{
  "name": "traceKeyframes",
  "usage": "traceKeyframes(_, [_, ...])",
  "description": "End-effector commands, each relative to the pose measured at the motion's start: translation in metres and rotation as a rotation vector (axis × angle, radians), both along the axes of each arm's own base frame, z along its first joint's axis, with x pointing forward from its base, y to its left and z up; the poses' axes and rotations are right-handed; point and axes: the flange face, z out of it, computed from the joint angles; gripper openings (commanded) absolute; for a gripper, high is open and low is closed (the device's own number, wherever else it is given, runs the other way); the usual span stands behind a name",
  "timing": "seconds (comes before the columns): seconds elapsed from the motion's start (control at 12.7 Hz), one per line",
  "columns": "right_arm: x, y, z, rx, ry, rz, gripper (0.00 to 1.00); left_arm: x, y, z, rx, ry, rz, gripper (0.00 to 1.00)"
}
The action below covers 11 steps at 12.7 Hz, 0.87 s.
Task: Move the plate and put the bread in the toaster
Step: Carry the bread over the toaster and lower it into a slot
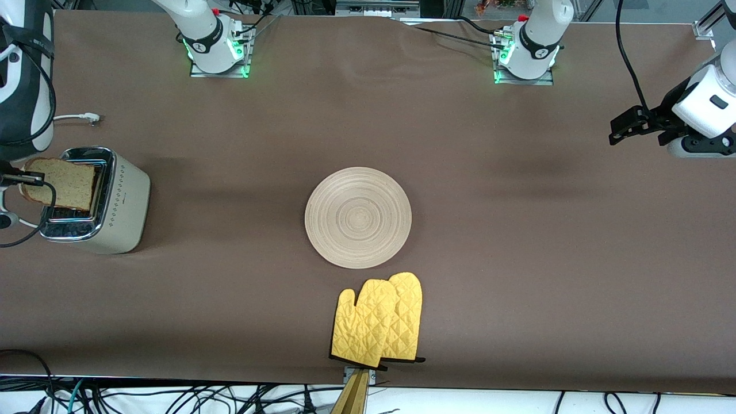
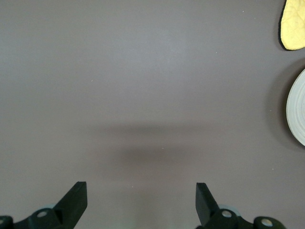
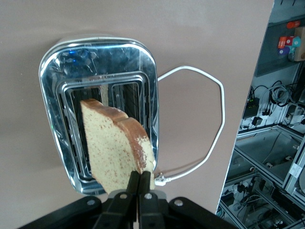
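Bread (image 3: 116, 148): pinched edgewise by right gripper (image 3: 138, 191) over toaster (image 1: 123, 201).
Left gripper (image 2: 141, 202): wide open, empty, waiting.
Risk: tilted slice may catch the slot rim.

Matt brown table covering (image 1: 517, 241), smooth, faintly creased toward the arm bases. Plate (image 1: 358, 217) of pale wood, turned in concentric grooves, satin rather than glossy. Toaster (image 1: 123, 210): cream body, smooth and semi-matt, probably painted metal or plastic, with a dotted pattern on the side; top plate (image 3: 143, 71) of mirror-bright chrome, reflecting its surroundings. Bread (image 3: 112, 152): porous, speckled crumb, darker and drier-looking crust. Oven mitts (image 1: 376, 325) of quilted yellow cloth, diamond-stitched, edged in black binding. Toaster cord (image 3: 217, 119) sheathed in smooth white plastic. Gripper fingers (image 2: 76, 200) of matt black plastic; arm shells (image 1: 704, 103) glossy white.
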Motion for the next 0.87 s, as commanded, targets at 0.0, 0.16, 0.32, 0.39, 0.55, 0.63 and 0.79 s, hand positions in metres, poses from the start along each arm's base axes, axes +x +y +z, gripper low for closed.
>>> traceKeyframes(0.0, [0.011,-0.002,-0.013,-0.016,0.01,0.032,0.0,0.002,-0.002,0.007,0.0,-0.005,0.002,1.0])
traceKeyframes(0.16, [0.013,-0.001,-0.019,-0.02,0.012,0.018,0.71,0.002,-0.004,0.007,-0.002,-0.005,-0.002,1.0])
traceKeyframes(0.32, [0.012,0.006,-0.017,-0.021,0.013,0.009,1.0,0.002,-0.005,0.007,-0.007,-0.005,-0.002,1.0])
traceKeyframes(0.39, [0.011,0.013,-0.011,-0.017,0.009,0.012,1.0,0.001,-0.005,0.008,-0.008,-0.005,0.0,1.0])
traceKeyframes(0.55, [0.008,0.031,0.004,0.033,-0.008,0.016,1.0,0.001,-0.007,0.007,0.0,-0.003,-0.005,1.0])
traceKeyframes(0.63, [0.005,0.041,0.009,0.08,-0.011,0.007,1.0,0.001,-0.009,0.008,-0.003,-0.003,-0.008,1.0])
traceKeyframes(0.79, [-0.003,0.046,0.032,0.214,-0.062,-0.024,1.0,-0.001,-0.012,0.008,-0.005,0.0,-0.014,1.0])
